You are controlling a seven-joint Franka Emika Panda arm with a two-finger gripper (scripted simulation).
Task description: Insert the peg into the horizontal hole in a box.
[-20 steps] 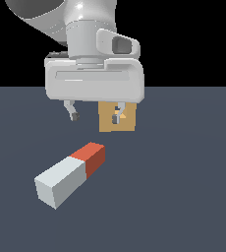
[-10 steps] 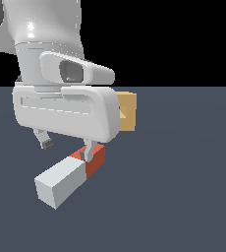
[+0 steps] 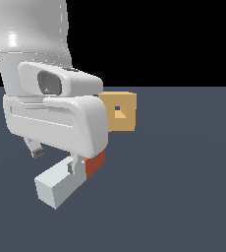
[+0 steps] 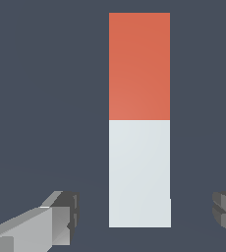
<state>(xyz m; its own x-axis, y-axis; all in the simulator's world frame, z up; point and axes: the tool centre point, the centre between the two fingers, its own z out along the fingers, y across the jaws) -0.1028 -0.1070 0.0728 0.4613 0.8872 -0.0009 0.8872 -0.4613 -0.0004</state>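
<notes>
The gripper (image 4: 142, 216) is spread wide, straddling the pale end of the peg (image 4: 139, 120) without contact — seen best at the wrist. The box (image 3: 120, 111) and hole (image 3: 117, 109) are shown behind, exterior only.

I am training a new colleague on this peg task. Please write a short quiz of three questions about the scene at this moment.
1. True or false: the tool is already shut on the peg.
2. Multiple choice: between the fingers lies which part of the peg? A) the red-orange end B) the pale grey end C) neither
3. Short answer: in the exterior view, on which side of the arm does the box with the hole stand?

Key
1. False: the fingers stand apart from the peg on both sides.
2. B
3. On the exterior view's right, partly behind the arm.
</notes>
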